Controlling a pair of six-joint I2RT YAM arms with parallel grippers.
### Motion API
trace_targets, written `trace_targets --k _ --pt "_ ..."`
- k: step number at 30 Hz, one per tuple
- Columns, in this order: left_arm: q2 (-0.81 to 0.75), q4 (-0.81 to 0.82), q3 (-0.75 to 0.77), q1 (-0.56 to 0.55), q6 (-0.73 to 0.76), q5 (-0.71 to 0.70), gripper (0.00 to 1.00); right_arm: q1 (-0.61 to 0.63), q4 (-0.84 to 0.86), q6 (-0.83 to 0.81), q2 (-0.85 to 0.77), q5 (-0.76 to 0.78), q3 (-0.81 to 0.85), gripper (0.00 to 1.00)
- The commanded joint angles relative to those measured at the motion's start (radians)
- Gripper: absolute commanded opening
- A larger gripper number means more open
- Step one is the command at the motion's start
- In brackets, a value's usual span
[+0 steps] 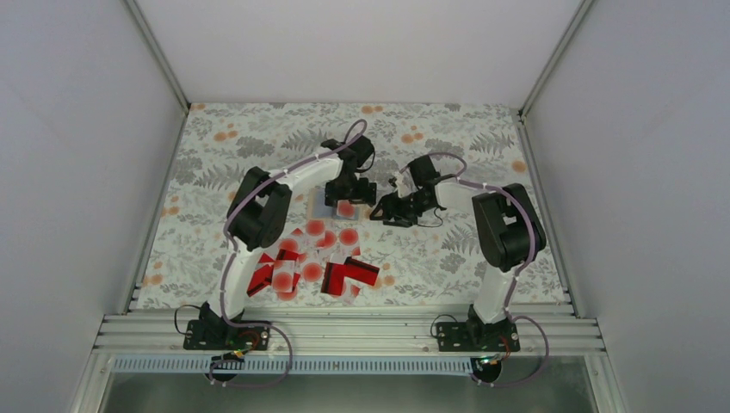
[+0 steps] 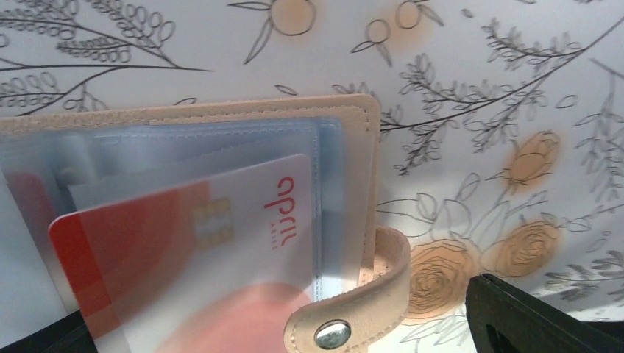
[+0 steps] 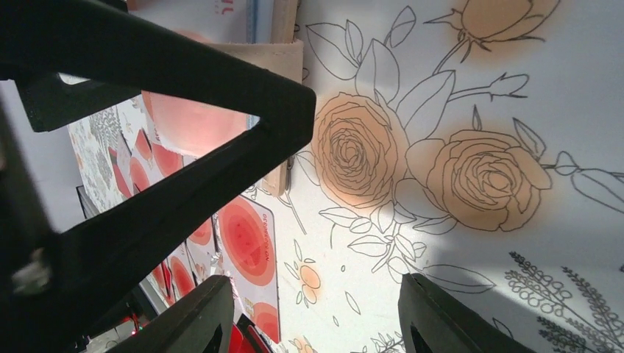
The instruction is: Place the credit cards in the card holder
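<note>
Floral cloth covers the table, and the card holder point(image 2: 364, 169) lies open on it. One card point(image 2: 221, 243) sits partly inside its clear sleeve. The other credit cards point(image 1: 314, 258) lie scattered just on the near side of the holder.

The left gripper point(image 1: 349, 191) hangs over the holder with its fingers spread wide, gripping nothing. The right gripper point(image 1: 392, 209), just beside the holder, is half spread and seems empty.

The cards look light, stiff and slippery, so I would pinch one by a short edge.

A robotics lab test cell: plain white panels point(image 1: 77, 172) enclose a floral-covered table point(image 1: 482, 138), and an aluminium rail point(image 1: 344, 331) along the frame's bottom carries the bolted left arm point(image 1: 258, 215) and right arm point(image 1: 504, 228).
</note>
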Motion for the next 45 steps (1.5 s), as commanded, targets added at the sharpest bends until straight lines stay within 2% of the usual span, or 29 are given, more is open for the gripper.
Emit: trace_targets --k 1,10,25,30,35,38,42,45 --pt "0.068 -0.146 -0.006 0.004 0.032 -0.094 1.00 -0.005 -0.009 -0.010 -0.046 0.010 -0.012 0.57" --pt "0.094 -0.245 0.100 -0.016 0.023 -0.184 1.00 -0.006 -0.026 -0.009 -0.072 0.021 -0.012 0.58" --pt "0.047 -0.346 0.200 -0.016 0.011 -0.304 1.00 -0.007 -0.043 -0.018 -0.109 0.036 -0.030 0.58" --pt "-0.042 -0.305 0.187 -0.014 0.024 -0.320 1.00 -0.006 -0.034 -0.006 -0.127 0.023 -0.030 0.57" --pt "-0.215 -0.193 0.086 0.008 0.093 -0.307 1.00 0.002 0.033 0.035 -0.164 -0.063 -0.039 0.57" --pt "-0.335 -0.130 -0.043 0.045 0.129 -0.271 0.88 0.019 0.064 0.067 -0.171 -0.093 -0.026 0.57" --pt "-0.468 0.001 -0.264 0.131 0.195 -0.145 0.64 0.062 0.116 0.125 -0.153 -0.120 0.021 0.57" --pt "-0.501 0.090 -0.378 0.194 0.251 -0.058 0.44 0.111 0.159 0.182 -0.119 -0.122 0.067 0.55"
